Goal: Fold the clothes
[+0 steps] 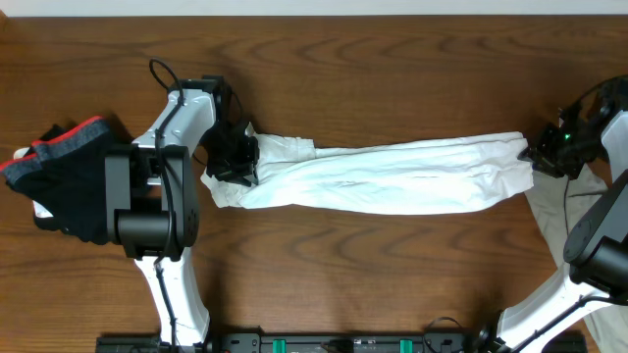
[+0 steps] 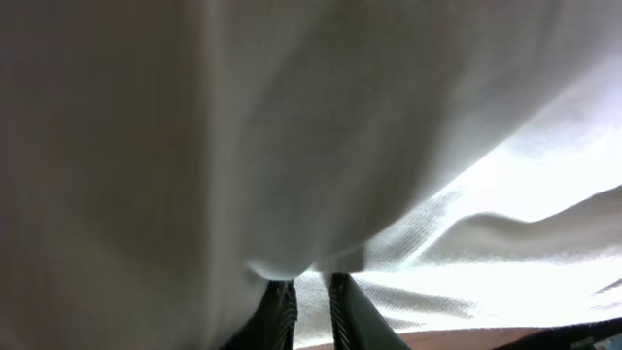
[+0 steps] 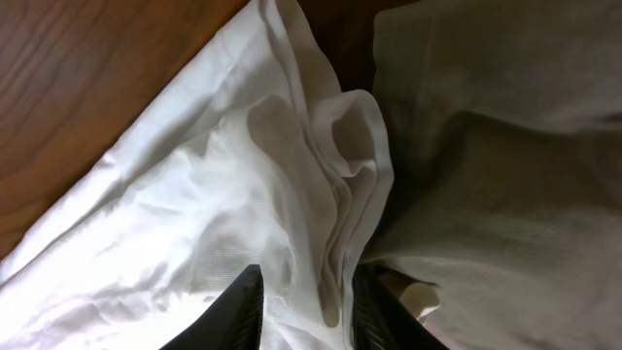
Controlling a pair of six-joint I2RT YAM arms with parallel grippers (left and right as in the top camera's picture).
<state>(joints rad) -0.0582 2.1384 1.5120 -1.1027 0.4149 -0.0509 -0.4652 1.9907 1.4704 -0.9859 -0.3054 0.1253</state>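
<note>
A long white garment [image 1: 392, 176] lies stretched left to right across the wooden table. My left gripper [image 1: 235, 157] is at its left end. In the left wrist view the fingers [image 2: 311, 292] are nearly together with white cloth [image 2: 408, 194] pinched between them and draped over the camera. My right gripper [image 1: 543, 154] is at the garment's right end. In the right wrist view its fingers [image 3: 309, 306] are part open around a bunched fold of the white cloth [image 3: 194, 204].
A pile of dark clothes with a red band [image 1: 64, 172] sits at the far left. A beige garment [image 1: 579, 201] lies at the right edge under the right arm and also shows in the right wrist view [image 3: 505, 146]. The arm bases stand at the front edge.
</note>
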